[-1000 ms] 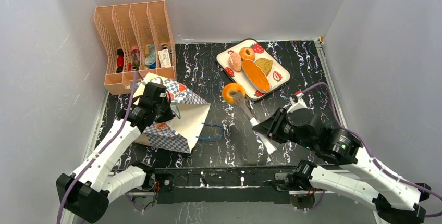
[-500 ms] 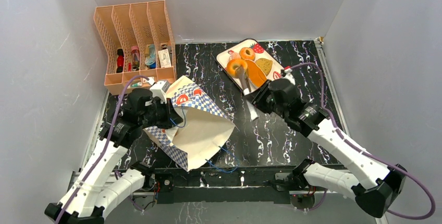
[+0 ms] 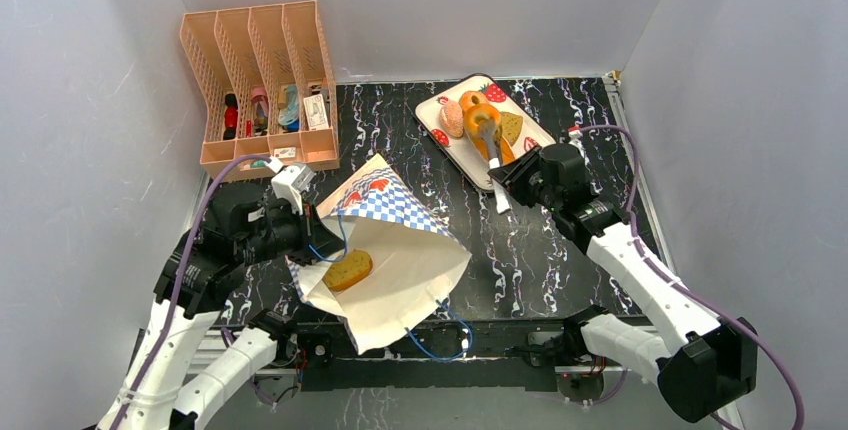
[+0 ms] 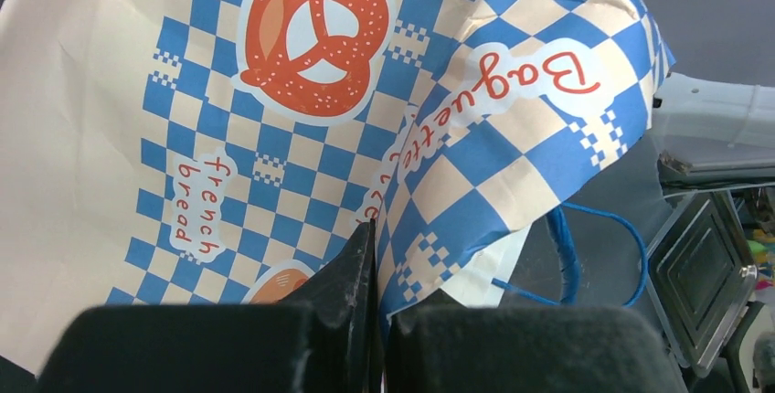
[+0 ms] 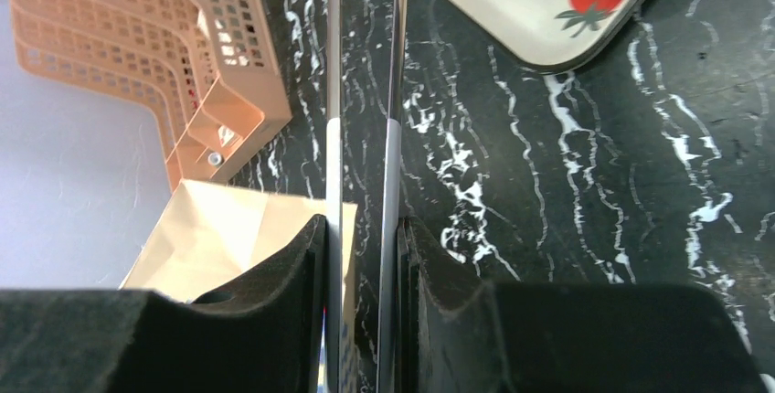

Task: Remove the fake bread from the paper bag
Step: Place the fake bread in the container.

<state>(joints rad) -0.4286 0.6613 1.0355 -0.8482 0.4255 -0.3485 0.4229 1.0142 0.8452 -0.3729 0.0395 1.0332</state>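
My left claw (image 4: 375, 228) is pinched fully shut on a fold of the bag (image 4: 274, 91), holding it up and tilted over the near side of the counter (image 3: 520, 250). A second ago the bag sat further back and no bread showed in it. Now its mouth faces up and toward the near edge, and a bread piece (image 3: 347, 270) lies in the opening. My right claw (image 5: 366, 228) is clamped on the tongs (image 5: 364, 91), which grip a donut (image 3: 481, 116). A second ago that donut hung over bare counter; now it is over the tray (image 3: 452, 148), among the other pieces. I judge this donut nearly delivered, with at least one piece left to fetch.
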